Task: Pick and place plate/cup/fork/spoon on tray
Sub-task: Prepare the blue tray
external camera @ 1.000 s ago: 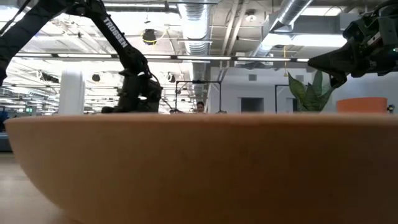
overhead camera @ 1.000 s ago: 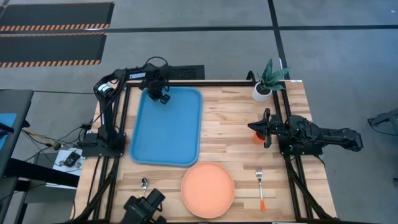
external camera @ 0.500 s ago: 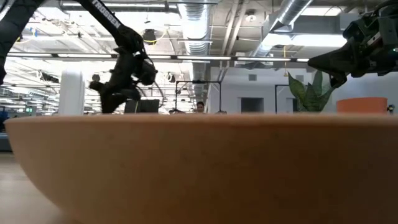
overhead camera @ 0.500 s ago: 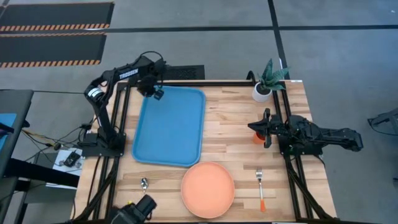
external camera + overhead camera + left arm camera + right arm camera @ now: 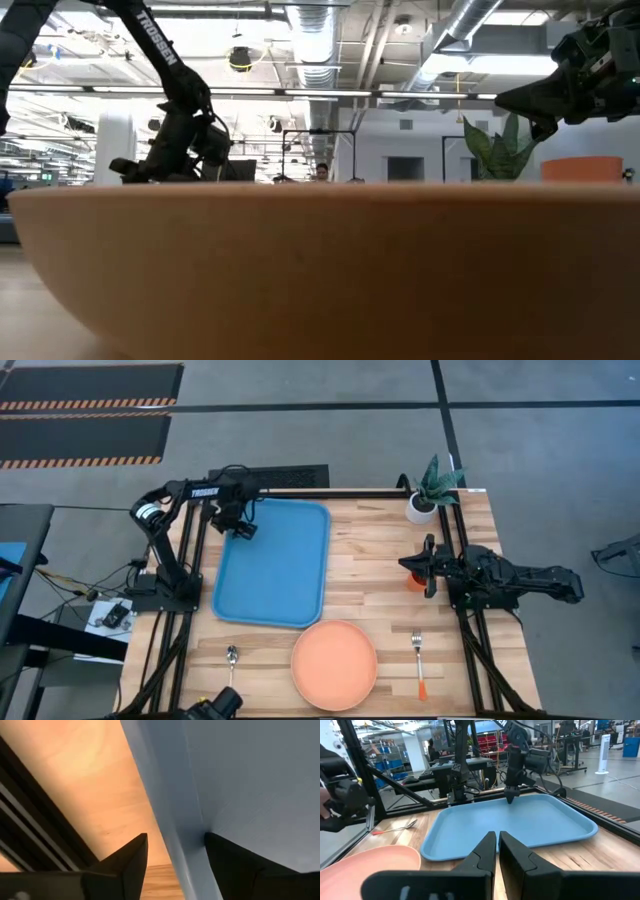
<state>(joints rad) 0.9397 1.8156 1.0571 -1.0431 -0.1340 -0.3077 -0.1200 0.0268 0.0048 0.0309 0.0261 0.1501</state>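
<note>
the left gripper (image 5: 241, 527) is at the far left corner of the blue tray (image 5: 275, 570), its two fingers (image 5: 125, 865) set one on each side of the tray's raised rim, one over the bare wood and one inside the tray; the jaws are spread a little, and it cannot be told whether they actually press the rim. the tray lies flat on the left half of the wooden table (image 5: 370, 550), its long sides running from the far edge toward the near edge.

the right gripper (image 5: 430, 565) is near the right edge of the table, about midway along it, pointing toward the tray. its jaws are pressed together with nothing between them, as the right wrist view (image 5: 497, 851) shows. the orange cup (image 5: 414, 578) stands upright just beside this gripper, partly hidden under it.

the plate (image 5: 334, 663) rests on the table at the near edge, just beyond the tray's near right corner and touching or almost touching it. the fork (image 5: 420, 665) lies near the near right corner of the table, tines toward the far edge, well apart from the plate. the spoon (image 5: 231, 661) lies near the near left corner, beside the tray's near edge.

a potted plant (image 5: 430, 490) stands at the far right corner.
</note>
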